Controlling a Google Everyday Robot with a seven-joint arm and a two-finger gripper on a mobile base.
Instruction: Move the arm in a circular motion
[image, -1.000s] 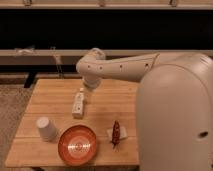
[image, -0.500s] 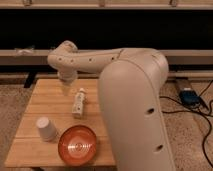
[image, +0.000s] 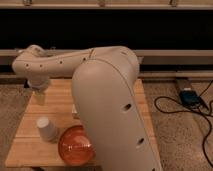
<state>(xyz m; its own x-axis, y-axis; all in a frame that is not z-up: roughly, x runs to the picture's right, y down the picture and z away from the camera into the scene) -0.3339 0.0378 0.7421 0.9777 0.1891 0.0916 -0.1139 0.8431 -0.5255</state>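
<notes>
The arm (image: 107, 95) is a big cream-white tube with rounded joints and small dark holes. It fills the middle of the camera view and reaches up and left across the wooden table (image: 30, 150). Its bent wrist (image: 31, 62) hangs over the table's far left corner. The gripper (image: 39, 93) points down just below that wrist, above the tabletop and well behind the cup.
A white cup (image: 46, 129) stands upside down at the table's left front. An orange bowl (image: 75, 146) sits beside it, partly behind the arm. Black cables and a power box (image: 189, 95) lie on the floor to the right. A dark wall with rails runs behind.
The arm has swung further left and closer to the camera. It now covers the small bottle and the dark red object that showed on the table earlier.
</notes>
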